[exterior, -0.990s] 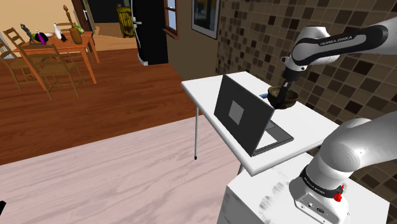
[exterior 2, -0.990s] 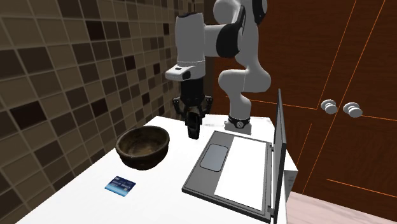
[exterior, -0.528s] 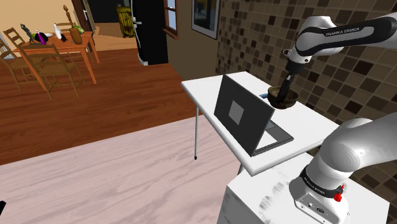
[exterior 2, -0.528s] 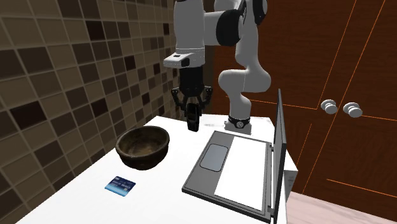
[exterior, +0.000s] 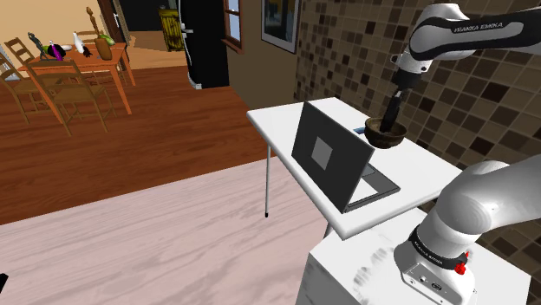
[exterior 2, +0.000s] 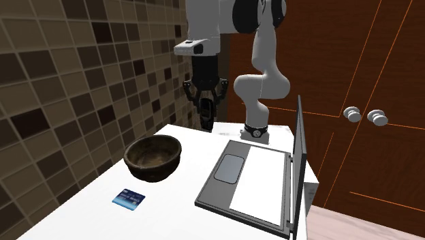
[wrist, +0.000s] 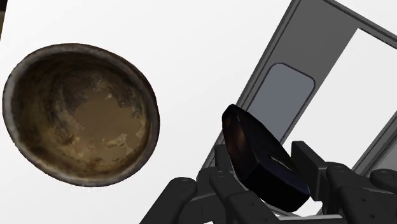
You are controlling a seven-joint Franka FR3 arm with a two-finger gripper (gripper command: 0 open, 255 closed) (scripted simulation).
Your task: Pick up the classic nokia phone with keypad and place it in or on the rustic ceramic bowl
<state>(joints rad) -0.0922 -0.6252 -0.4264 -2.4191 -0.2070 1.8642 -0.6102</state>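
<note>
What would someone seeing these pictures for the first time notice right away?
The white arm's black gripper hangs above the white table, clasping a dark phone that points downward. Toward the second exterior view's left of it sits an empty, rough brown bowl. An open laptop takes up the table's right side in that view.

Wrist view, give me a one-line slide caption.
Black two-finger gripper clasps a dark glossy phone above the white table, rough brown bowl and open grey laptop below.
</note>
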